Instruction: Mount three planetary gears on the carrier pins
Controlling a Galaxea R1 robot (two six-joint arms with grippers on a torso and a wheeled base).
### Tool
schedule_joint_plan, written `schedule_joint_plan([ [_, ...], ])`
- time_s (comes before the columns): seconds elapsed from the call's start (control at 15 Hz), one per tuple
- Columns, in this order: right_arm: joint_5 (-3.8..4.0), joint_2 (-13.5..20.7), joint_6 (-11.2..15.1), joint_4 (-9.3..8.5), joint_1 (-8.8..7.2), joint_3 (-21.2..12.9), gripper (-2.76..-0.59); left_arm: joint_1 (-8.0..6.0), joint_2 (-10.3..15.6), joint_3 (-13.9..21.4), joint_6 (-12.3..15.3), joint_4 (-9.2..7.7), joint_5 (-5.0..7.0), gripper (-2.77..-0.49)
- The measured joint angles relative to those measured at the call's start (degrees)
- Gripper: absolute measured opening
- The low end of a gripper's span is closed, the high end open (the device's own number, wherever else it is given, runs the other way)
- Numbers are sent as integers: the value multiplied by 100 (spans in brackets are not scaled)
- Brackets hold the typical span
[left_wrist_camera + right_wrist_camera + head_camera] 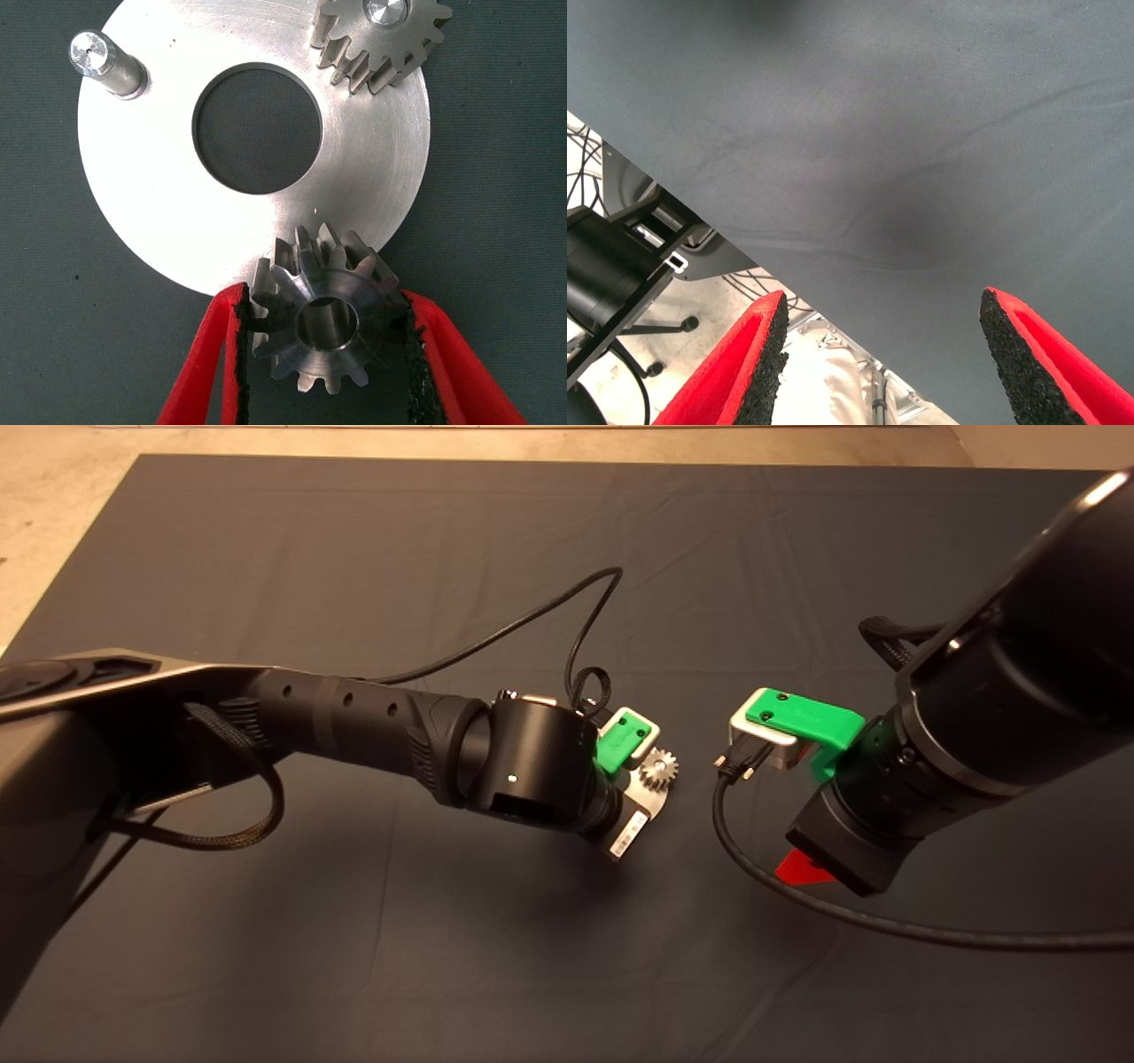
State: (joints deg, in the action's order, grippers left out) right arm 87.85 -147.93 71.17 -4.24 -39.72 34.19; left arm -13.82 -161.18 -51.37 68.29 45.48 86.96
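Observation:
The flat silver disc with a central hole lies on the dark mat. One carrier pin stands bare. A planetary gear sits on a second pin; it also shows in the head view. My left gripper is shut on another gear, held flat over the disc's near edge. The third pin is hidden, and so is the third gear. In the head view the left gripper covers most of the disc. My right gripper is open and empty over bare mat, right of the disc.
The right wrist view looks past the mat's edge at the floor, with black equipment and cables. A black cable loops from the right wrist across the mat. Another cable arcs above the left wrist.

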Motion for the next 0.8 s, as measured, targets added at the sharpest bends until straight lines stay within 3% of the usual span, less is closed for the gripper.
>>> schedule_joint_plan([
  [0.6,-2,-2,0,-2,0,0,-176,2,44,-2,-116,134,-2,-241],
  [0.8,-66,0,0,-6,0,0,-176,0,74,-2,-129,171,-5,-241],
])
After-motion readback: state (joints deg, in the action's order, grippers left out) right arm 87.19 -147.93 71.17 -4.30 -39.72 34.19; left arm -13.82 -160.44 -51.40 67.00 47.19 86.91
